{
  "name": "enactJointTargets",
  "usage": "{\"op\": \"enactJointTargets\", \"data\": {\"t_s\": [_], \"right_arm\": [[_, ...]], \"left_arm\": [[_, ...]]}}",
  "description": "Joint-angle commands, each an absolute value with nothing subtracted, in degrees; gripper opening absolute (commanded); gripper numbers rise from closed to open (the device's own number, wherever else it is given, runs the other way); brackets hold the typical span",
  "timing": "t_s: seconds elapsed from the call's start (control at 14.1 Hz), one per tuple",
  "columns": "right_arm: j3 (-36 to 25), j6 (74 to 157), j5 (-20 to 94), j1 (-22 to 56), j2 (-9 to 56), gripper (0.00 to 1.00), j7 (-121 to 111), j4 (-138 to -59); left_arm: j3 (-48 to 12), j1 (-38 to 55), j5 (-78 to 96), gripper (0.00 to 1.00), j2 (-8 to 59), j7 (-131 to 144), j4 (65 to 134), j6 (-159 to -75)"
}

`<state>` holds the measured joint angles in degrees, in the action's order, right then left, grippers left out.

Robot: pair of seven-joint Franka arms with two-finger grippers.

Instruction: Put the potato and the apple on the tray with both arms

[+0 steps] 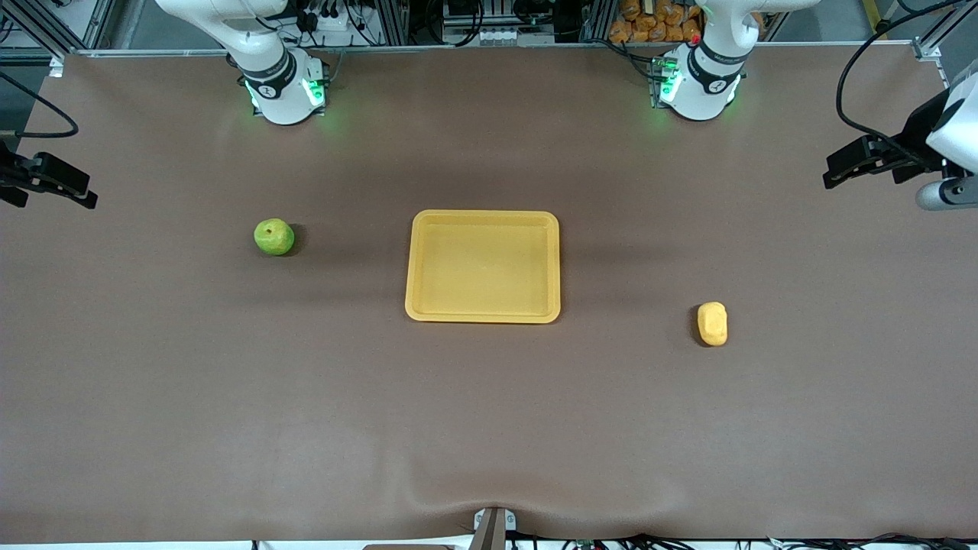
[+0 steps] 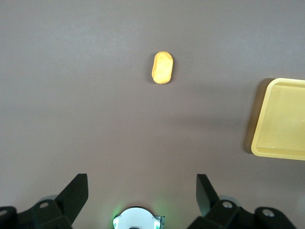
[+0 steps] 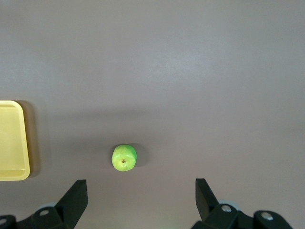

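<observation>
The potato point(image 1: 712, 323) is found toward the left arm's table end, nearest the wide-spread left gripper point(image 2: 141, 193); the right gripper point(image 3: 140, 193), likewise spread, is nearer the apple point(image 1: 273, 237).

A high camera across the table point(image 1: 489, 428) faces me, looking down on its whole brown top. My left wrist camera looks straight down from well above, sharing the potato point(image 2: 162, 67) and one tray point(image 2: 281, 119) edge with it. My right wrist camera, equally high, shares the apple point(image 3: 124, 158) and another tray edge.
</observation>
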<state>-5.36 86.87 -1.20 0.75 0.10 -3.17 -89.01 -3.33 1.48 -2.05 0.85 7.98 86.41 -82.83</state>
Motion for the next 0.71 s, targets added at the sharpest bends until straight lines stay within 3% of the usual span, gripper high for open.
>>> {"op": "enactJointTargets", "data": {"t_s": [0.0, 0.64], "right_arm": [[-4.8, 86.0, -1.5, 0.4, 3.1, 1.0, -4.0, -87.5], [-4.8, 86.4, -1.5, -0.1, 7.9, 1.0, -3.9, -87.3]], "left_arm": [[-3.1, 1.5, -2.1, 1.0, 1.2, 7.4, 87.8, -84.1], [-3.0, 1.5, -2.2, 1.0, 1.8, 7.4, 100.1, -99.4]]}}
